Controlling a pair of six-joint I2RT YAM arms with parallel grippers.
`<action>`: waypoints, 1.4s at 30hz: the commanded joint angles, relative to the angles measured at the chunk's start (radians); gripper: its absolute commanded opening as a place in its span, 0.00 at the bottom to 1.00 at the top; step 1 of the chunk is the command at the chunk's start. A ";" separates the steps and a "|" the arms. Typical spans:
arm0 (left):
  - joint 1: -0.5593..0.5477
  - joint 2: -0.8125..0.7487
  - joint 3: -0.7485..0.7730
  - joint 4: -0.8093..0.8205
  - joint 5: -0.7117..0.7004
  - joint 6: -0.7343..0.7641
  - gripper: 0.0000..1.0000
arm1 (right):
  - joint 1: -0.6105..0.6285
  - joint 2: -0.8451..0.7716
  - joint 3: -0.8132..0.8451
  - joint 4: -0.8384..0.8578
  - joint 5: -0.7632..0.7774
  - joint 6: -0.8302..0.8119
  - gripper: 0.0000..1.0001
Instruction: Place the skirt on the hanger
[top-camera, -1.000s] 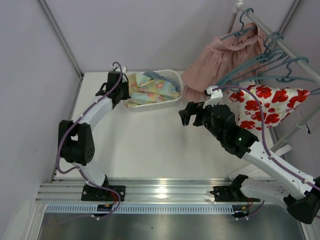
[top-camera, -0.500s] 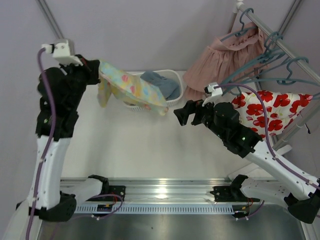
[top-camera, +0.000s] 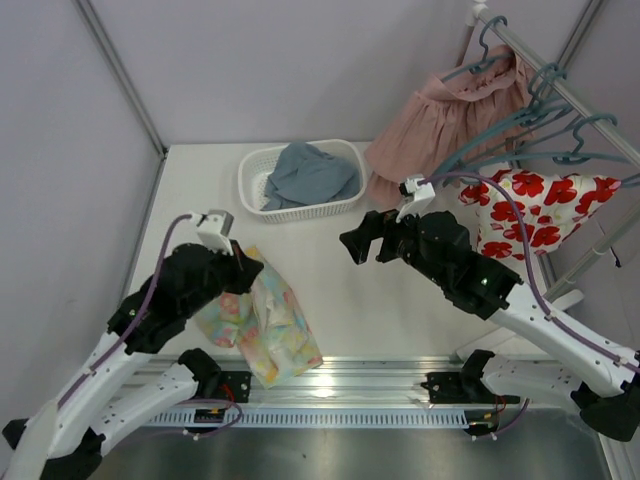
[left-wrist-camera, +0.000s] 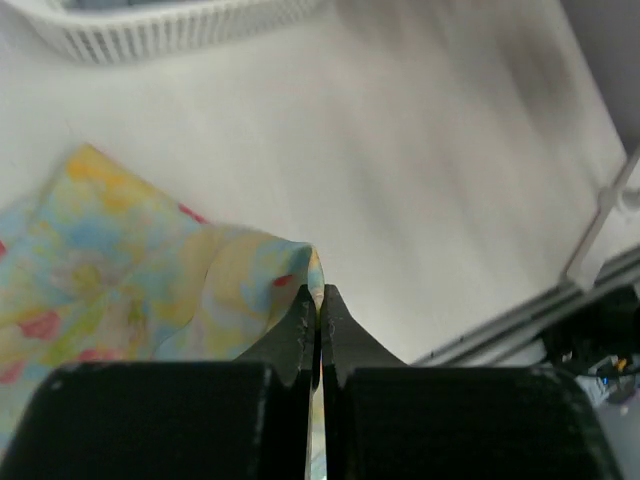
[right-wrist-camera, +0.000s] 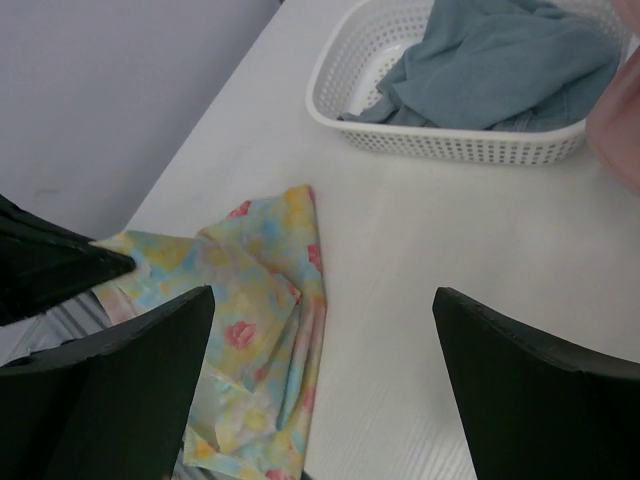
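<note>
The pastel yellow, green and blue skirt (top-camera: 268, 322) lies crumpled on the near left of the table, and it also shows as a skirt (right-wrist-camera: 262, 300) in the right wrist view. My left gripper (top-camera: 245, 276) is shut on the skirt's upper edge. In the left wrist view the left gripper (left-wrist-camera: 320, 296) pinches a fold of the skirt (left-wrist-camera: 120, 265). My right gripper (top-camera: 358, 243) hangs open above mid-table, right of the skirt, and the right gripper (right-wrist-camera: 320, 300) holds nothing. Bare teal hangers (top-camera: 505, 135) hang on the rail at the upper right.
A white basket (top-camera: 249, 172) with a blue-grey cloth (top-camera: 305, 176) stands at the back of the table. A pink pleated skirt (top-camera: 440, 115) and a white garment with red flowers (top-camera: 540, 215) hang from the rail (top-camera: 560, 85). The metal frame (top-camera: 330, 385) runs along the near edge.
The left arm lifted the skirt out of the basket, swung it high, then brought it down onto the near left of the table. The right gripper crept slightly left.
</note>
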 joint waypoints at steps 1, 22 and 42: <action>-0.116 -0.079 -0.110 -0.006 -0.040 -0.175 0.00 | 0.037 0.014 -0.029 -0.030 0.025 0.027 0.99; -0.610 -0.176 -0.109 -0.659 -0.777 -0.985 0.00 | 0.152 0.045 -0.214 0.061 0.047 0.150 0.99; -0.120 -0.076 -0.236 -0.180 -0.487 -0.529 0.99 | 0.353 0.560 -0.120 0.430 0.028 -0.398 0.99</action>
